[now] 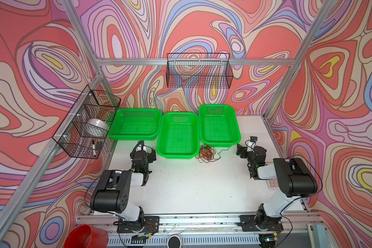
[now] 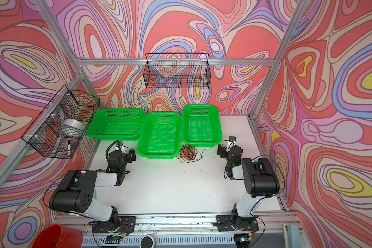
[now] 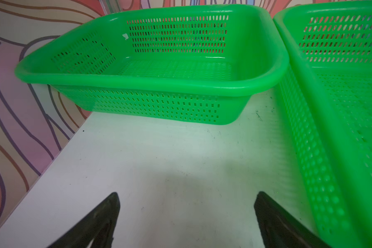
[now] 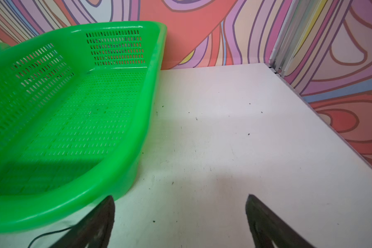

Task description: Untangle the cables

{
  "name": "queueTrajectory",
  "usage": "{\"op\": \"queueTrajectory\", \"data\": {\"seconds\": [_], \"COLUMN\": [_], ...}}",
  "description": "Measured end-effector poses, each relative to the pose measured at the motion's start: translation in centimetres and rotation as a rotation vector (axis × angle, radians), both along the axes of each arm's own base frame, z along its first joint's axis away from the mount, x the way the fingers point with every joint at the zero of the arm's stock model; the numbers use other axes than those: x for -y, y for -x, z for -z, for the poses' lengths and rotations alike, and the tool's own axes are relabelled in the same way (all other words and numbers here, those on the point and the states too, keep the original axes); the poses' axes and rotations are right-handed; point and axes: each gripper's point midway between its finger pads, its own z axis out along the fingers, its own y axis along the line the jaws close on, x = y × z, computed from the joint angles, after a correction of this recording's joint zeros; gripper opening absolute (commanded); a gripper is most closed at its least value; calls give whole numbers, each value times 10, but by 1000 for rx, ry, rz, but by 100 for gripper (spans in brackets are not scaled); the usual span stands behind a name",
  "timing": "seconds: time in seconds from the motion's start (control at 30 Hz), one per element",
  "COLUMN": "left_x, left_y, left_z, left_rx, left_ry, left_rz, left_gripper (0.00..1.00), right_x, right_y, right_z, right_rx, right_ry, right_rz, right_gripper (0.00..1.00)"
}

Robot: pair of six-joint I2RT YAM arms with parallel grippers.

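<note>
The cables lie in one tangled heap of thin orange-brown, red and black loops on the white table, in front of the gap between the middle and right green baskets. A black strand trails off to the right of the heap. My left gripper is open over bare table, left of the middle basket and well apart from the heap. My right gripper is open and empty, right of the heap. A thin black cable end shows beside one of its fingers.
Three green perforated baskets stand along the back: left, middle, right. Black wire baskets hang on the left wall and the back wall. A red bucket sits below the table's front.
</note>
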Motion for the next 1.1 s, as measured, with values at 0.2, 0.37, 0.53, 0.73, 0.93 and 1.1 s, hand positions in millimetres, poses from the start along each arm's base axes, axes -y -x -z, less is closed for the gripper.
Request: {"op": "queueTrajectory", "data": {"seconds": [0.2,0.37,0.53,0.73,0.93,1.1], "left_x": [0,0,0,1,1,13], "left_y": [0,0,0,0,0,-1], "left_z": [0,0,0,0,0,1], "left_rx": [0,0,0,0,0,-2], "left_ry": [0,0,0,1,1,2], "left_rz": [0,0,0,3,5,73], "left_gripper": [100,100,100,100,100,100], "right_x": [0,0,0,0,0,-3], "right_y": [0,0,0,0,0,0], "right_z": [0,0,0,0,0,-1], "right_rx": [0,0,0,0,0,3], "right_ry": [0,0,0,0,0,-4], "right_rz": [0,0,0,0,0,-16], "right_gripper": [98,98,98,98,98,98]}}
